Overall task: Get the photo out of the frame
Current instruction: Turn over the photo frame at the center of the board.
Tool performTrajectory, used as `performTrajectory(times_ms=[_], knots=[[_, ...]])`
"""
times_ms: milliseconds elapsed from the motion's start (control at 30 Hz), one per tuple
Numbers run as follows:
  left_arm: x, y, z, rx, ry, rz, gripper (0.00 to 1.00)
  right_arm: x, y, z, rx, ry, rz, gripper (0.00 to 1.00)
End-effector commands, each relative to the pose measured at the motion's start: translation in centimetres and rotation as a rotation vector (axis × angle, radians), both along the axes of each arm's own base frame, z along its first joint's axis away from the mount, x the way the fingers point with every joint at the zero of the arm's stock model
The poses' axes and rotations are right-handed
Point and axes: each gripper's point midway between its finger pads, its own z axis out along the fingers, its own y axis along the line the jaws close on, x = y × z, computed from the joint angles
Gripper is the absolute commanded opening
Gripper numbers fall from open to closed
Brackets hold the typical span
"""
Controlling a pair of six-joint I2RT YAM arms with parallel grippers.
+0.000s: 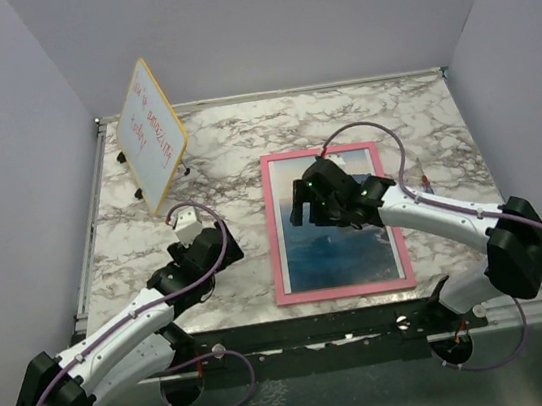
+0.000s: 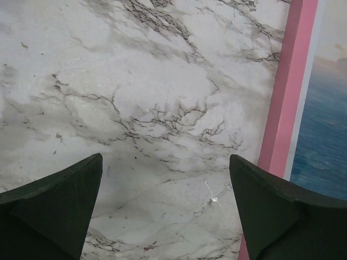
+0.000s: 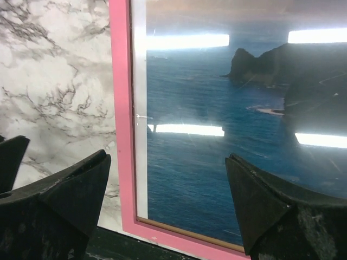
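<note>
Tools both released and empty: my right tool (image 3: 167,160) hovers over the frame (image 1: 275,243), left tool (image 2: 166,158) beside it; the photo (image 1: 344,253) sits inside, not yet freed.

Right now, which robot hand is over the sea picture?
The right gripper: it hangs over the photo in the pink frame. The left gripper is over marble table beside it.

Marble-patterned desk (image 1: 242,136); pink frame (image 1: 277,232) lies flat right of centre, photo (image 1: 344,253) facing up; yellow-edged whiteboard (image 1: 152,129) stands tilted at far-left corner.
</note>
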Motion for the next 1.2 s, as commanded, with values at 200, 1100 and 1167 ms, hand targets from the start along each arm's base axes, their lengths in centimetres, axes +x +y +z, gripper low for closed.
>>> performTrajectory(times_ms=[200, 1100, 1167], knots=[[0.0, 1.9, 0.2, 0.026, 0.003, 0.081, 0.99, -2.9, 1.6, -3.4, -0.132, 0.052, -0.021, 0.91], [-1.1, 4.7, 7.2, -0.098, -0.153, 0.187, 0.99, -6.9, 8.8, -5.4, -0.166, 0.110, -0.101, 0.65], [-1.2, 4.9, 7.5, -0.125, -0.171, 0.199, 0.99, -6.8, 8.8, -5.9, -0.162, 0.112, -0.124, 0.62]])
